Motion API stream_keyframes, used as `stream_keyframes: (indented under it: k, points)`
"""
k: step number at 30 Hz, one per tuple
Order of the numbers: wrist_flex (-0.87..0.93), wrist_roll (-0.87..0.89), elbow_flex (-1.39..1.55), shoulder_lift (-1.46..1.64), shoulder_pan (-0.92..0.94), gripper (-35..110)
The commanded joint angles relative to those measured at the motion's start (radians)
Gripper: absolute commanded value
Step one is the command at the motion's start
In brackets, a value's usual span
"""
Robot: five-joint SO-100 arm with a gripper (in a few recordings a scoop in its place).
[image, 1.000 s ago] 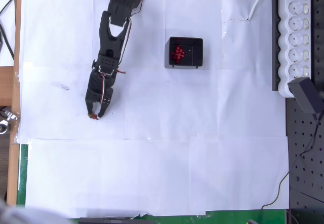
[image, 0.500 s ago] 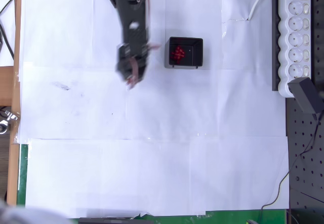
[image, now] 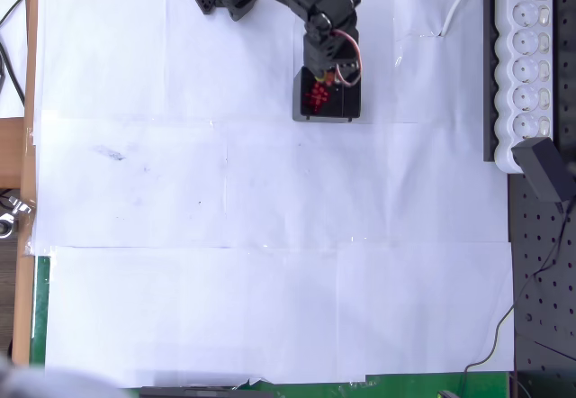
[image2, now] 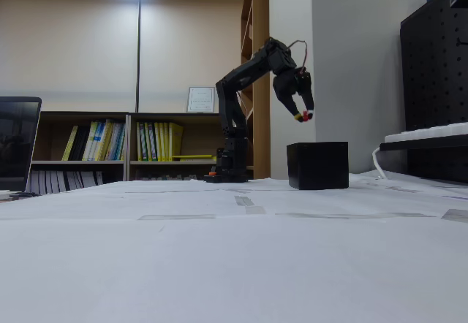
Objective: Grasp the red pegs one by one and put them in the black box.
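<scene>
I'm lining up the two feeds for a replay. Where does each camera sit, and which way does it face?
Overhead view: above the table, looking straight down on the white paper; the arm reaches from the top edge, hand over the black box with red pegs inside.
Fixed view: low at table height, facing shelves; the whole arm shows side-on, hand above the box.
Both share the arm, hand, box and power strip.
</scene>
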Motion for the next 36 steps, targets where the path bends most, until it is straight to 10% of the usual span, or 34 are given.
stream_keyframes:
  k: [1,12,23,36]
  points:
    - [-0.19,-0.002,-0.072,0.023,-0.006,0]
    - [-0.252,-0.006,-0.16,-0.015,-0.02,23]
    - [0.218,0.04,0.348,-0.328,0.29,29]
    - [-0.169,0.563,-0.897,-0.905,0.799,0]
